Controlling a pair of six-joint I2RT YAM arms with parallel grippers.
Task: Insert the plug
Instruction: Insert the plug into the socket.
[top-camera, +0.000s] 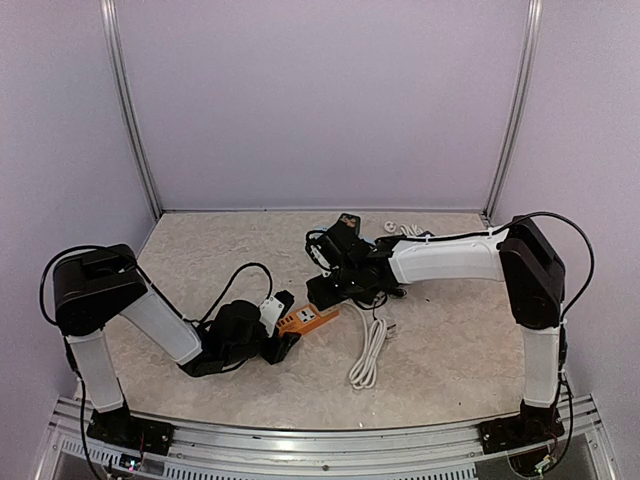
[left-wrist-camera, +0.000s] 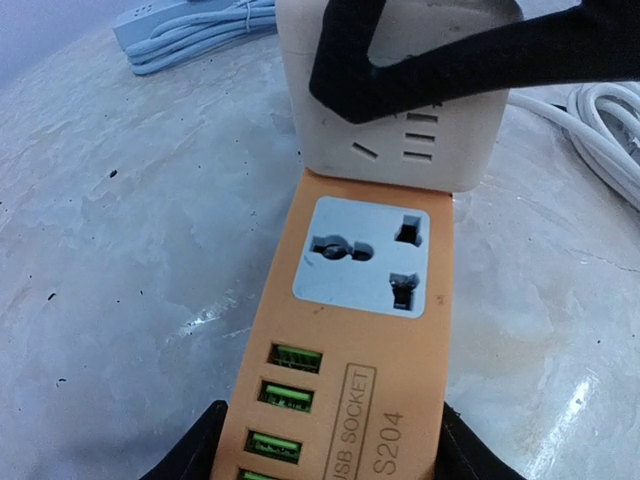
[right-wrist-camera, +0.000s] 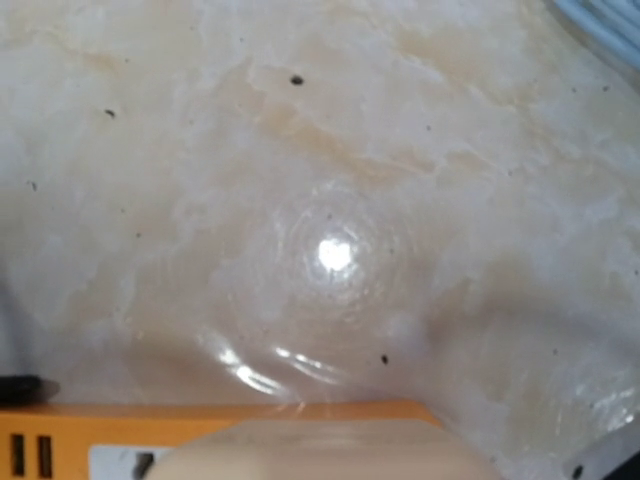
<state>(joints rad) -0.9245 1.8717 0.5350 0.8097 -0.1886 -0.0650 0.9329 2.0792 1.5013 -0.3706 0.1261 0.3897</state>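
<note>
Tabletop: mottled beige stone-look table (top-camera: 450, 350) inside plain white walls, with both arms reaching toward its middle.
Left gripper (left-wrist-camera: 330, 425): low over the near end of the orange power strip (left-wrist-camera: 400, 330). Its black fingers sit on the strip's two long edges and grip it, as far as the wrist view shows.
USB sockets (left-wrist-camera: 285, 395): a column of green ports at the held end, all vacant.
Universal socket (left-wrist-camera: 365, 255): grey faceplate mid-strip, holes bare, nothing in it.
White plug cube (left-wrist-camera: 400, 150): sits over the far end of the strip, its lower edge overlapping the orange body. The face turned to the camera has slots of its own.
Right gripper (top-camera: 332, 292): reaching in from the right. One black finger (left-wrist-camera: 450, 70) lies across the cube's face and the other is hidden, so I judge it clamped on the cube.
Loose white cable (top-camera: 370, 345): coiled on the table to the right of the strip, apart from both grippers.
Pale blue cord bundle (left-wrist-camera: 190, 30): far back on the table, not involved.
Done so far: the strip is steadied and the cube has been brought onto its far end.
Left to do: no view shows the pins, so I cannot tell whether the cube is seated. It probably needs a final press down, then both grippers let go.
</note>
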